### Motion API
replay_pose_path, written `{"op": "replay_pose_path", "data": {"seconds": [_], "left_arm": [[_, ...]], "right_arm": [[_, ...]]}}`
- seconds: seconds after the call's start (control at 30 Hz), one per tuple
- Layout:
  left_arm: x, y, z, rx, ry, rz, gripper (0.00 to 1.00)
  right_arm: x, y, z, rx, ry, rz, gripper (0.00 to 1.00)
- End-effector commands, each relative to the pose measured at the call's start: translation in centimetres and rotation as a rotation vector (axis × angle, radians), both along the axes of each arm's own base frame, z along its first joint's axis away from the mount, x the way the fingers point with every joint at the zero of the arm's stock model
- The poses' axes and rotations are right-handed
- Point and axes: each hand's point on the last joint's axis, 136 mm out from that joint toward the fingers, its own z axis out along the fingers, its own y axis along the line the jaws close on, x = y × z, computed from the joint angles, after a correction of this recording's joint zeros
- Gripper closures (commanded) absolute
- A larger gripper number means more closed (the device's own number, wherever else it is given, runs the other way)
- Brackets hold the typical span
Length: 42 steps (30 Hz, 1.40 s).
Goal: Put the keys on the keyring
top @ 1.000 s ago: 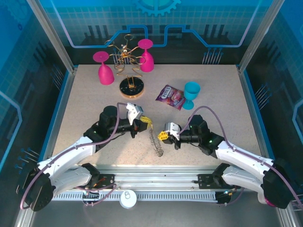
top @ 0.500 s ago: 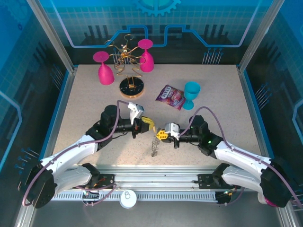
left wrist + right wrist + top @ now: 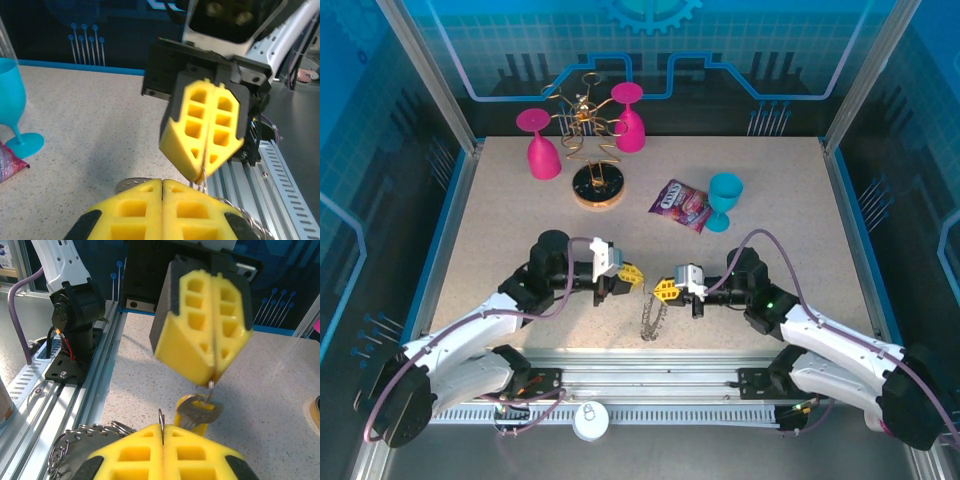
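Presently noted the left gripper (image 3: 630,272) clenched on the top of the key (image 3: 200,411), dangling it just above the right gripper (image 3: 665,290), itself clamped on a wire loop of the keyring (image 3: 651,318) hanging over the bench (image 3: 770,200). Judged both pickups done. Threading the key onto a loop not yet done.
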Motion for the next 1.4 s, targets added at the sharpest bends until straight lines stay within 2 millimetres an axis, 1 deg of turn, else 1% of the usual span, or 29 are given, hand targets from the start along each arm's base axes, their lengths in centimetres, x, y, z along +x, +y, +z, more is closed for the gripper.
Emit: {"op": "replay_pose_path", "data": {"seconds": [0.0, 0.27, 0.37, 0.67, 0.83, 0.93, 1.03, 1.13, 1.3, 1.37], "left_arm": [[-1.5, 0.1, 0.4, -0.022, -0.096, -0.086, 1.0], [-2.0, 0.1, -0.1, -0.012, -0.127, -0.114, 1.0], [-2.3, 0.1, -0.2, -0.006, -0.133, -0.13, 1.0], [-3.2, -0.1, -0.2, -0.005, -0.161, -0.179, 1.0], [-3.3, -0.4, -0.3, -0.002, -0.154, -0.19, 1.0], [-2.7, -0.4, -0.5, 0.016, -0.136, -0.162, 1.0], [-1.7, -0.3, -0.5, 0.038, -0.075, -0.09, 1.0], [-1.2, -0.1, -0.4, 0.072, 0.025, -0.042, 1.0], [-1.0, 0.0, -0.2, 0.084, 0.204, 0.013, 1.0], [-0.1, 0.1, -0.3, 0.092, 0.294, 0.08, 1.0]], "right_arm": [[-0.6, 0.4, 1.3, 0.054, -0.031, 0.045, 1.0], [-1.2, 0.7, 1.0, 0.041, -0.036, 0.099, 1.0], [-1.1, 0.8, 1.0, 0.041, -0.041, 0.103, 1.0], [-1.0, 1.2, 1.6, 0.057, -0.048, 0.123, 1.0], [-0.7, 1.4, 1.5, 0.061, -0.051, 0.122, 1.0], [-0.3, 1.5, 1.5, 0.058, -0.058, 0.102, 1.0], [0.3, 1.1, 1.3, 0.043, -0.089, 0.047, 1.0], [0.8, 0.5, 0.9, 0.007, -0.143, -0.006, 1.0], [0.8, 0.1, 0.7, -0.024, -0.193, -0.022, 1.0], [1.0, 0.1, 0.7, -0.031, -0.193, -0.033, 1.0]]}}
